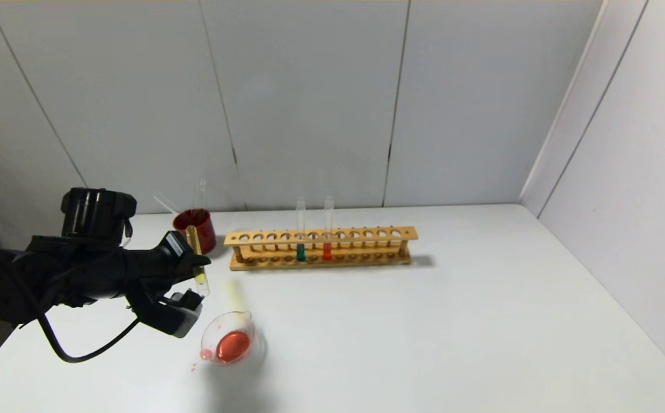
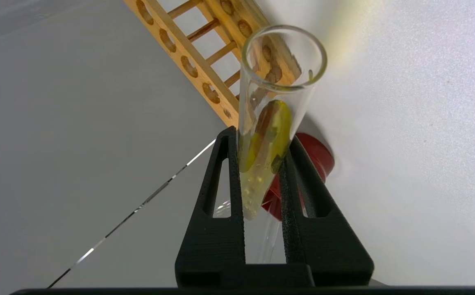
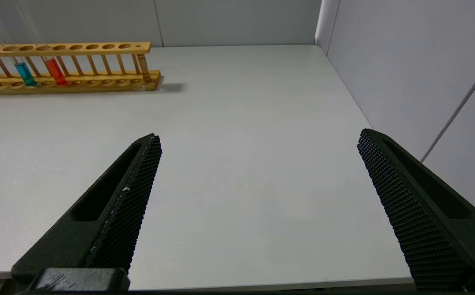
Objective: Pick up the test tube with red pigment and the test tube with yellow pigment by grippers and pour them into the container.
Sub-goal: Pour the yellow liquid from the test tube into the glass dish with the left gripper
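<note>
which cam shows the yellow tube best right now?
Left wrist view: the test tube with yellow pigment fills the frame, clamped in the left gripper, open mouth and yellow liquid plain. The head view shows it small, tilted above the container. The right wrist view does not show it.

Left gripper (image 1: pixel 197 279) raised, jaws clamped, right gripper (image 3: pixel 257 180) higher, jaws wide

On the table (image 1: pixel 424 321), the container (image 1: pixel 230 344) sits nearest me, left of centre. Just above and behind it, my left gripper (image 1: pixel 197 275) pinches the test tube with yellow pigment (image 1: pixel 197 261). Behind stands the cup (image 1: pixel 195 229), the rack (image 1: pixel 321 248) to its right.
</note>
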Robot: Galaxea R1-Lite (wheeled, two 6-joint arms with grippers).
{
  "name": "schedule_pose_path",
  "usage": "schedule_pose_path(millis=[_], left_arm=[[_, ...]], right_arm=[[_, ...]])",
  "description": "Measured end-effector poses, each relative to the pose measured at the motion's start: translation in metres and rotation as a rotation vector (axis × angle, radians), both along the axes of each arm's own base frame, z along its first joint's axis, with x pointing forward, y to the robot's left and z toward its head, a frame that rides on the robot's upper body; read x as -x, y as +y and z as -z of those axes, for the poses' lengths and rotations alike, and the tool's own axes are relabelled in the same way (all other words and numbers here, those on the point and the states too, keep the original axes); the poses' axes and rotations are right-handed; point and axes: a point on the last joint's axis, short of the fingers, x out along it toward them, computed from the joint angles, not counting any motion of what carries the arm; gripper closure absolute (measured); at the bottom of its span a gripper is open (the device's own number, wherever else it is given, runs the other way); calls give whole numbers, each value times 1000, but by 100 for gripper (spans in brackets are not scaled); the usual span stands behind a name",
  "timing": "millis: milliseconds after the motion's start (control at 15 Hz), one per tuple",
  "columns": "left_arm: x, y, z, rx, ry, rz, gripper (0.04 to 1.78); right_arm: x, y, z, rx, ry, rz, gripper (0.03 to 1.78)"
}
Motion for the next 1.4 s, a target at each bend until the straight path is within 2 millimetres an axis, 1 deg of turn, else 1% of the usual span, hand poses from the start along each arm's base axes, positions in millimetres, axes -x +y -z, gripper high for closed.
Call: schedule_pose_path(millis=[1400], left_arm=[[1,0,3,-13,5,4,152]], right_arm=[[0,0,0,0,0,0,6]])
